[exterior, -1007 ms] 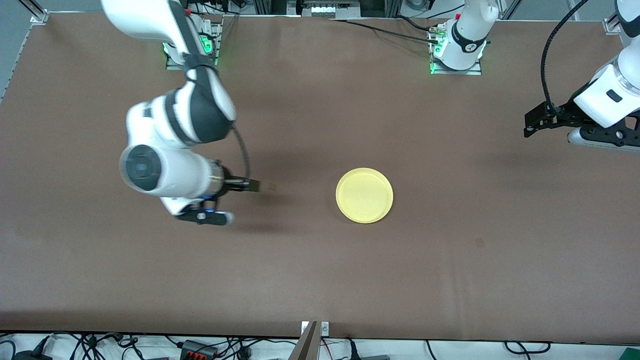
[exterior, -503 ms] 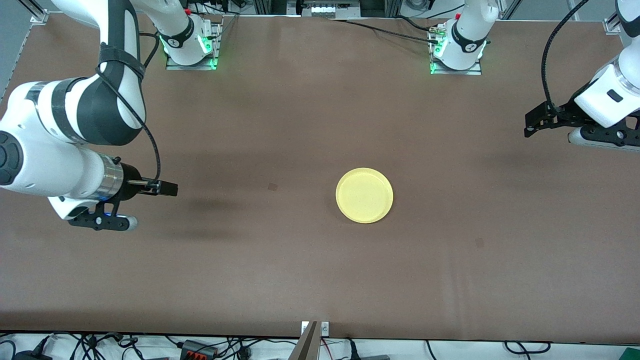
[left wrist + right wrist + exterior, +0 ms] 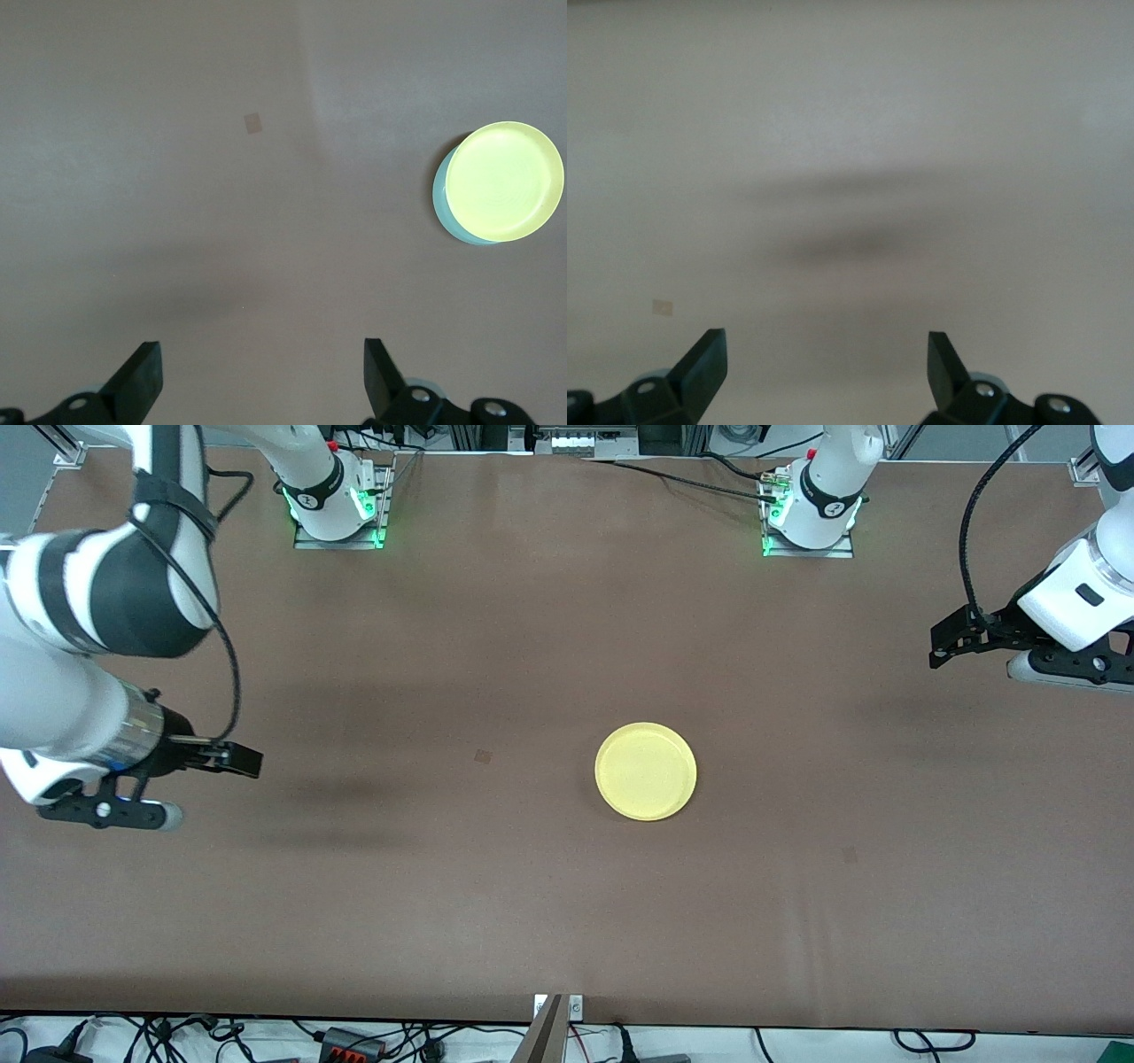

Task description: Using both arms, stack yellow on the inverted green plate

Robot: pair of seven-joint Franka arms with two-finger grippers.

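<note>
The yellow plate (image 3: pixel 645 771) lies upright near the middle of the brown table (image 3: pixel 549 921). In the left wrist view the yellow plate (image 3: pixel 503 181) sits on the pale green plate (image 3: pixel 440 193), and only a thin crescent of green rim shows. In the front view the green plate is hidden under the yellow one. My right gripper (image 3: pixel 241 761) is open and empty, high over the table toward the right arm's end, well apart from the plates. It frames bare table in its wrist view (image 3: pixel 826 347). My left gripper (image 3: pixel 944 644) is open and empty and waits over the left arm's end (image 3: pixel 261 354).
A small tan mark (image 3: pixel 483 756) lies on the table between the right gripper and the plates. The two arm bases (image 3: pixel 337 509) (image 3: pixel 808 518) stand along the edge farthest from the front camera. Cables hang past the nearest edge.
My right arm has swung away from the middle of the table toward its own end, its gripper empty. The stacked plates and the left arm have not moved.
</note>
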